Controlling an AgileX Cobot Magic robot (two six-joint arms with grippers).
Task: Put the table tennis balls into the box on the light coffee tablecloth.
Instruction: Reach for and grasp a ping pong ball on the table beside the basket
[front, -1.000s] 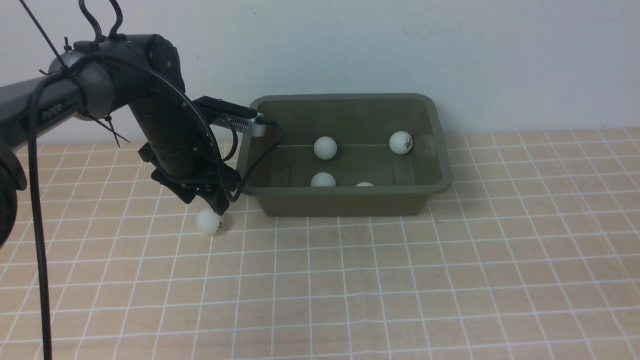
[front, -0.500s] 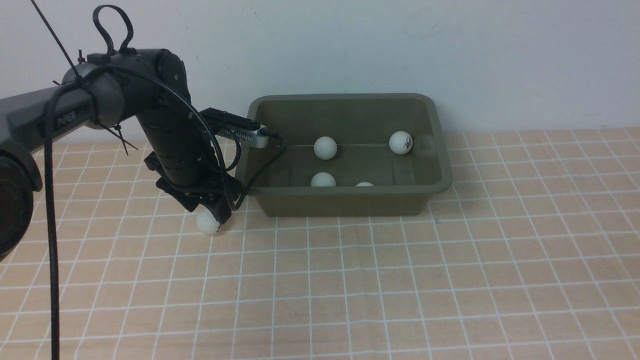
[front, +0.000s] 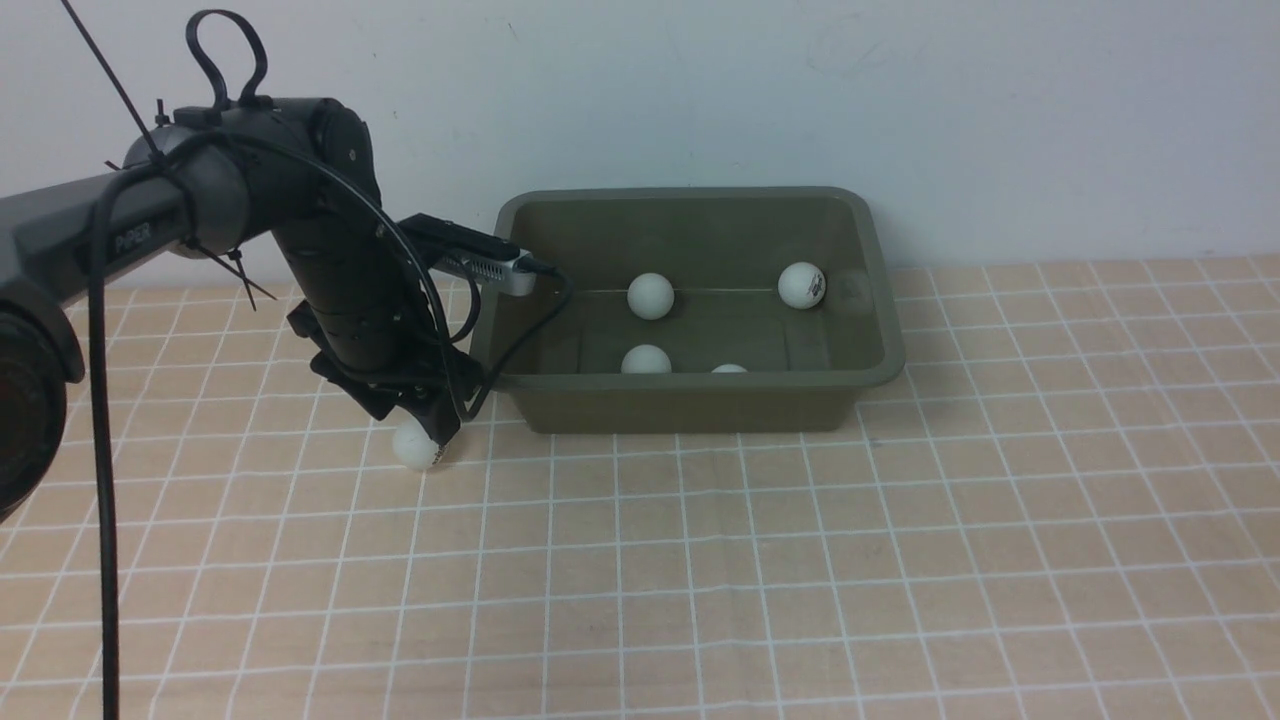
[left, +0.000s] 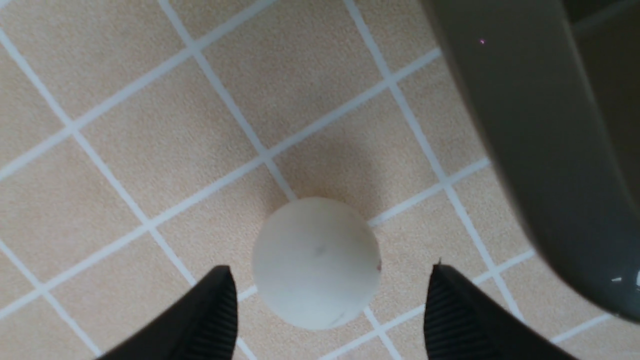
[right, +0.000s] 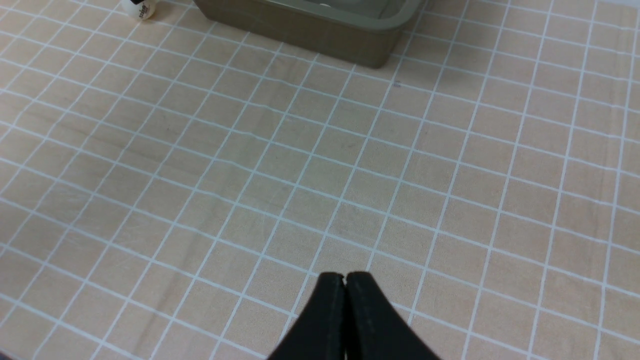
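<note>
One white table tennis ball (front: 413, 449) lies on the light coffee tablecloth (front: 800, 560), just left of the olive-green box (front: 690, 405). My left gripper (front: 428, 428) is down over this ball and open. In the left wrist view the ball (left: 316, 262) sits between the two black fingertips (left: 220, 300), with a gap on each side. Several more balls (front: 651, 296) rest inside the box. My right gripper (right: 345, 278) is shut and empty, high over the cloth, and out of the front view.
The box's left wall (left: 540, 125) stands close beside my left gripper. A white wall runs right behind the box. From the right wrist the box corner (right: 310, 22) and the loose ball (right: 140, 9) show far off.
My left arm dropped and shifted slightly right, so its fingers came down around the loose ball, then stayed still. The balls in the box have not moved.
</note>
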